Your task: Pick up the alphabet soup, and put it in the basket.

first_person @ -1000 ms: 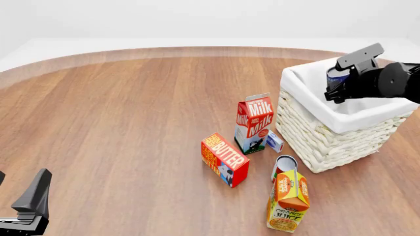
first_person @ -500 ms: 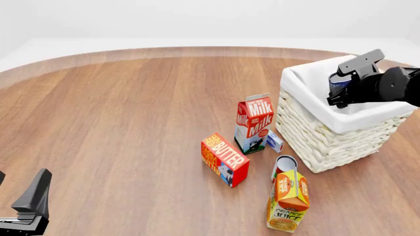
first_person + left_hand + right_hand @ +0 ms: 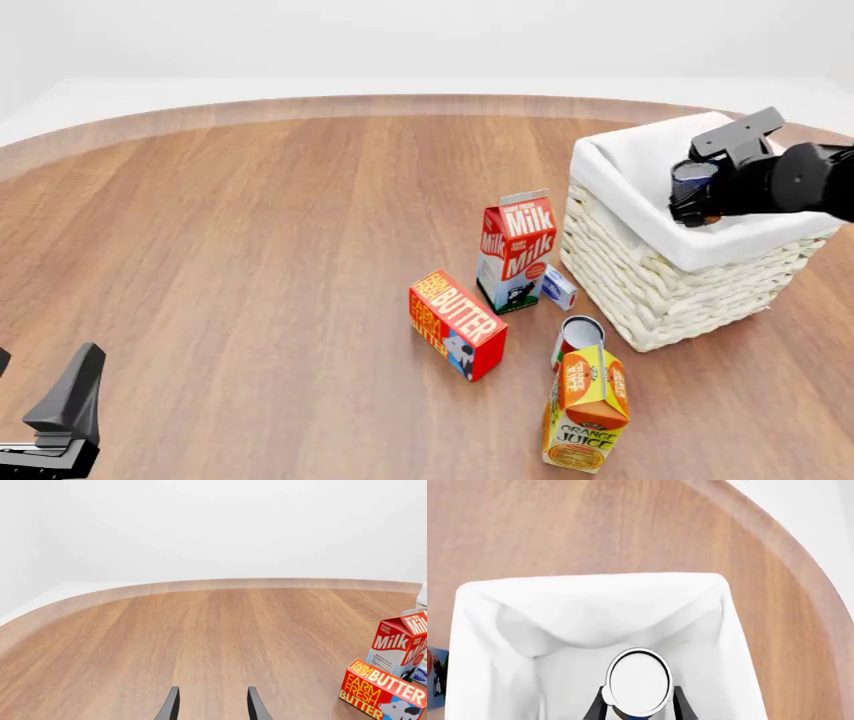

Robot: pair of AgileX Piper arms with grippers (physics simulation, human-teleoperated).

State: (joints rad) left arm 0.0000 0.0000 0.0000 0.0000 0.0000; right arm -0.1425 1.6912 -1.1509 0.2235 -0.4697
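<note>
The desk (image 3: 267, 250) is a wide round top of warm brown wood with long grain lines, its far edge curving against a plain white room with no other furnishing to see. The light is even and soft.

Toward the right side of the desk stands the basket (image 3: 641, 290), its white liner folded over the rim. The right hand (image 3: 694, 185) hangs over the basket's opening, and it grips the alphabet soup (image 3: 638, 681) between its two fingers; from the right wrist view the can's pale round top sits squarely between them, above the liner's floor, with a sliver of blue label showing below. In the front view the can is mostly hidden behind the dark hand, only a bit of its top showing. I cannot tell whether its base touches the liner.

Just left of the basket a milk carton (image 3: 515, 250) stands upright, with a small blue-and-white box (image 3: 558, 287) at its foot, hard to read. A butter box (image 3: 457, 324) lies nearer, and an orange juice carton (image 3: 587, 408) covers most of a red can (image 3: 578, 335) behind it.

The left hand (image 3: 211, 707) sits low at the near left corner, cut off by the frame, its fingers apart and holding nothing.
</note>
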